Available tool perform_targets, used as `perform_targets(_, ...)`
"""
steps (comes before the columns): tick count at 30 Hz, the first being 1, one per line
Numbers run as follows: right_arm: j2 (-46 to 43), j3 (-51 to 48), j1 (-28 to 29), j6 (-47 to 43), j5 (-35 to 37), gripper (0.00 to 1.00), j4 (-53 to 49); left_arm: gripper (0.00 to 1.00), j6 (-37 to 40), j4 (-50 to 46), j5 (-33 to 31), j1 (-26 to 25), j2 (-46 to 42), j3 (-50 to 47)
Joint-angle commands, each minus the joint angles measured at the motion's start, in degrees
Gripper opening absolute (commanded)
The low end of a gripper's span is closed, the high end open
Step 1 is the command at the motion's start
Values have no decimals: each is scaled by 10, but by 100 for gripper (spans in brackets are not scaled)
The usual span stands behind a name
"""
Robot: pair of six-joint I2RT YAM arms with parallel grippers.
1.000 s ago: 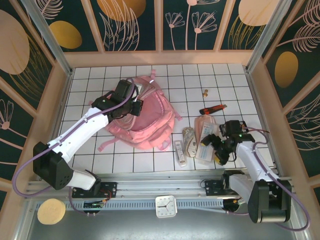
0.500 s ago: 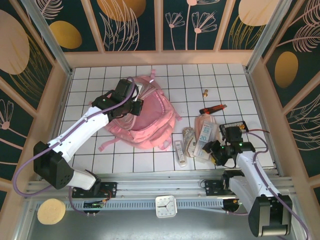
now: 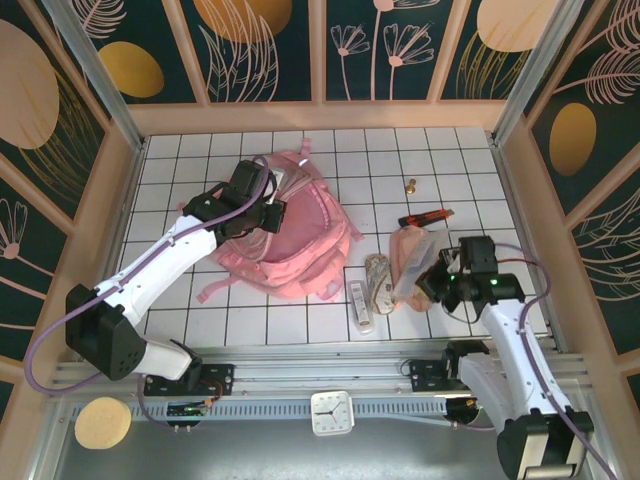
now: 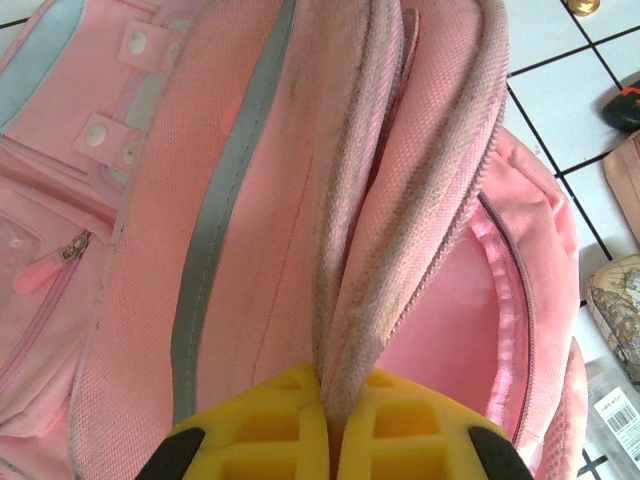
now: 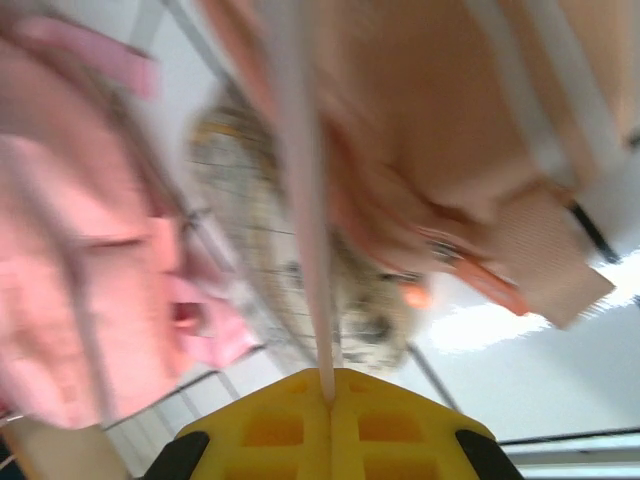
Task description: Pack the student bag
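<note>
Student bag (image 3: 305, 240) zip edge, seemingly, in left jaws

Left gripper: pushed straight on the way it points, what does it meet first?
The left gripper is shut on the zip rim of the student bag, so it meets that pink fold at once; beyond, probably more bag, depth unclear.

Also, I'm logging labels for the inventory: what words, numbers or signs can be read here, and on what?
No text reads clearly.
Barcode label, at the lower right of the left wrist view: print too small to read.
Clock dial: numerals too small to read.
Right wrist view: blurred, nothing legible.
</note>
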Motion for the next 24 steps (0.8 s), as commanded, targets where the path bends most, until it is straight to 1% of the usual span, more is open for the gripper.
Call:
perform_targets(1, 12, 84, 5, -8, 7, 0, -2, 0, -15, 44, 16, 2, -24, 11)
perform_targets(4, 48, 143, 23, -12, -8, 0, 23, 0, -20, 44, 23, 2, -23, 14)
perform_targets(6, 77, 178, 46, -11, -15, 0, 49, 0, -22, 44, 27, 2, -22, 16)
perform_targets(9, 131, 225, 98, -12, -37, 0, 110, 0, -27, 42, 32, 2, -21, 22)
perform_targets(14, 243, 308, 204, -35, -67, 0, 199, 0, -29, 33, 34, 2, -24, 32)
perform_targets(16, 284, 330, 233, -34, -79, 0, 234, 0, -31, 32, 32, 2, -27, 30)
perform_targets(20, 370, 340, 264, -36, -110, 0, 291, 0, -39, 31, 36, 1, -26, 43)
perform_targets(24, 430, 307, 284, -32, -142, 0, 354, 0, -54, 30, 17, 2, -34, 62)
